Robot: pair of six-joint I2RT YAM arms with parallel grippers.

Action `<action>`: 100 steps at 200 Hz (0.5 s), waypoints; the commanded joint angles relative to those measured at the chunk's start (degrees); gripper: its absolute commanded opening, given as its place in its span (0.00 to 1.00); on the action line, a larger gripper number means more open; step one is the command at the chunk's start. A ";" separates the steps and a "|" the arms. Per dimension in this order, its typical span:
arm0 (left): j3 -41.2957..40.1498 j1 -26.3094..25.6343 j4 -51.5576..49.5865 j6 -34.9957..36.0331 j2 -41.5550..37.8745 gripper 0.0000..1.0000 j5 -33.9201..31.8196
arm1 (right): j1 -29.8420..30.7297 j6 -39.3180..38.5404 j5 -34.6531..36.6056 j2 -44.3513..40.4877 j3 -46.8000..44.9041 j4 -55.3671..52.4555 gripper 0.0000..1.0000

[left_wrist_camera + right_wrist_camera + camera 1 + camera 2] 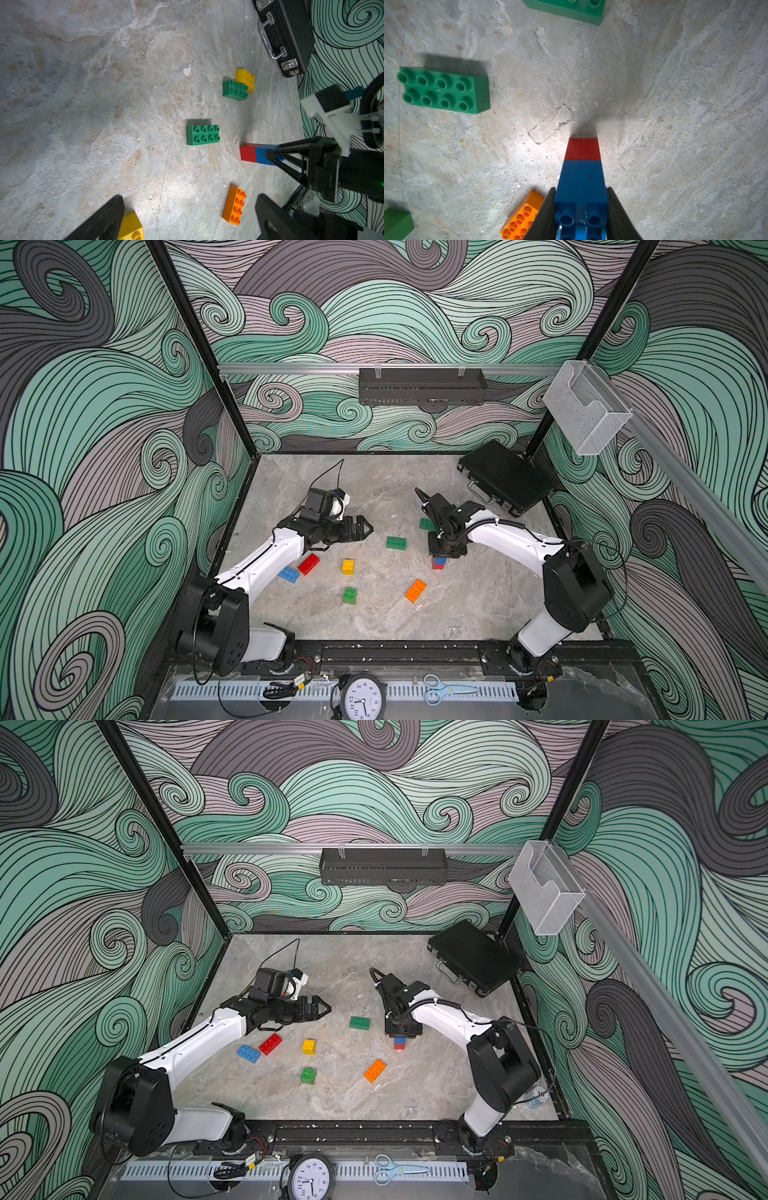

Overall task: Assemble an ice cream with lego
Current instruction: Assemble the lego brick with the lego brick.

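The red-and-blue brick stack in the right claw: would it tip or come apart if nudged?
Probably tippy once released: the red-and-blue stack is taller than its narrow base, unlike the flat green brick. It likely stays together; no gap shows at the seam. It looks like hard plastic, so should stay rigid in the right gripper, shut on its blue sides.

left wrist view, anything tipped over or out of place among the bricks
The yellow round brick sits upright close beside a green brick. Its studs face up, like the orange brick, which sits studs up. Nothing stands out.
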 commanded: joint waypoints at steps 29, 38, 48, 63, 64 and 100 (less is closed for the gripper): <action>-0.08 -0.53 -0.97 0.02 -1.75 0.99 -1.27 | 0.17 1.33 0.39 3.20 -3.37 -9.07 0.05; -0.04 -0.47 -1.01 0.05 -1.71 0.99 -1.28 | 0.21 1.42 0.41 2.83 -3.06 -9.23 0.07; -0.02 -0.47 -1.01 0.04 -1.81 0.98 -1.36 | 0.16 1.34 0.38 2.35 -2.64 -9.24 0.09; 0.01 -0.50 -0.90 0.03 -1.85 0.99 -1.37 | 0.09 1.20 0.76 2.21 -1.89 -9.60 0.10; 0.04 -0.48 -0.92 0.03 -1.81 0.99 -1.37 | 0.09 1.20 0.76 2.21 -1.89 -9.60 0.10; -0.01 -0.46 -1.06 0.10 -2.04 0.99 -1.63 | -0.19 0.83 1.04 2.50 -1.07 -9.61 0.16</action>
